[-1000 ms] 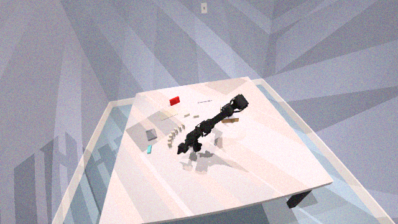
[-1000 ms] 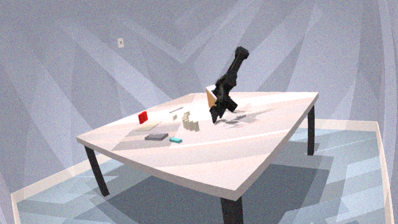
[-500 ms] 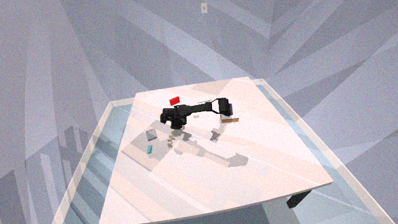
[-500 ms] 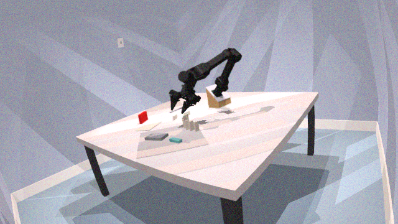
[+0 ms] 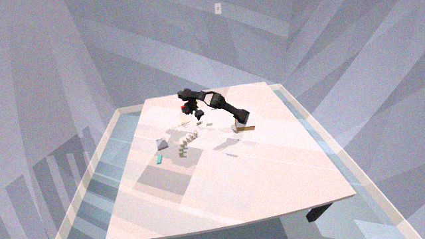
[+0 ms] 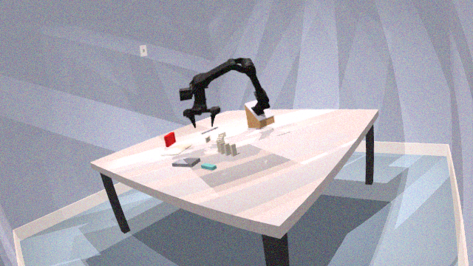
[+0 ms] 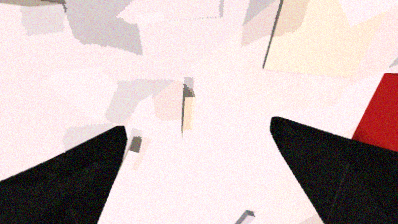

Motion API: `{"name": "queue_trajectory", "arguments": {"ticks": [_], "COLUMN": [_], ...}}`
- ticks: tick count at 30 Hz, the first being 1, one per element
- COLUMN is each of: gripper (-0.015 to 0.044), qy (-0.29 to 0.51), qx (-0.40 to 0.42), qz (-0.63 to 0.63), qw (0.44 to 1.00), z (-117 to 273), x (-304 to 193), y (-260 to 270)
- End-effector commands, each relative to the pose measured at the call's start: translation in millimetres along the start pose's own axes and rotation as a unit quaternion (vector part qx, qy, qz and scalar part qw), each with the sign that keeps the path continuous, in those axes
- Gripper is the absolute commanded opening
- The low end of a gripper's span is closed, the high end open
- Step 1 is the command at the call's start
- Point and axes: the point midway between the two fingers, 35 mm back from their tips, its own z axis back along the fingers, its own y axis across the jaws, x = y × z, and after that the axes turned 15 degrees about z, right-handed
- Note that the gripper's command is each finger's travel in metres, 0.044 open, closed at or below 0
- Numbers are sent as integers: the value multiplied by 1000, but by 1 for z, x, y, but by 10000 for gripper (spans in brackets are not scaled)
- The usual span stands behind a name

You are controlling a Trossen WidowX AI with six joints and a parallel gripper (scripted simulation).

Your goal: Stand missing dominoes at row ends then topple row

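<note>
A curved row of several cream dominoes (image 5: 187,138) (image 6: 221,145) stands on the table (image 5: 265,179) (image 6: 259,199). Two loose dominoes lie beyond the row's far end. One loose domino (image 5: 199,123) (image 6: 208,139) (image 7: 188,113) shows below the gap between my fingers in the wrist view. The other loose domino (image 5: 209,124) (image 7: 136,144) shows beside the left fingertip in the wrist view; I cannot make it out clearly in the exterior view. My gripper (image 5: 192,115) (image 6: 203,127) (image 7: 199,127) is wide open and empty, pointing down above the table near the loose dominoes.
A red block (image 6: 169,139) (image 7: 381,120) stands near a thin cream slab (image 6: 178,149) (image 7: 315,45). A grey box (image 5: 162,145) (image 6: 186,162) and a teal block (image 5: 159,159) (image 6: 208,167) lie beside the row. A thin grey stick (image 6: 210,130) (image 7: 245,217) lies behind. A wooden wedge (image 5: 245,128) (image 6: 253,119) is by the arm's base.
</note>
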Motion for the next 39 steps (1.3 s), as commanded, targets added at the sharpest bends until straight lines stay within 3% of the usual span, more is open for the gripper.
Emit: {"name": "queue_trajectory", "arguments": {"ticks": [1, 6, 13, 34, 39], "gripper": [440, 440, 440, 440, 309], "qy": [-22, -22, -23, -24, -24], "qx": [32, 32, 32, 33, 33], "qz": [-60, -60, -60, -60, -60], "qw": [997, 997, 997, 997, 997], "z": [2, 0, -62, -78, -78], "x": [-10, -10, -7, -6, -6], "y": [1, 1, 5, 6, 6]}}
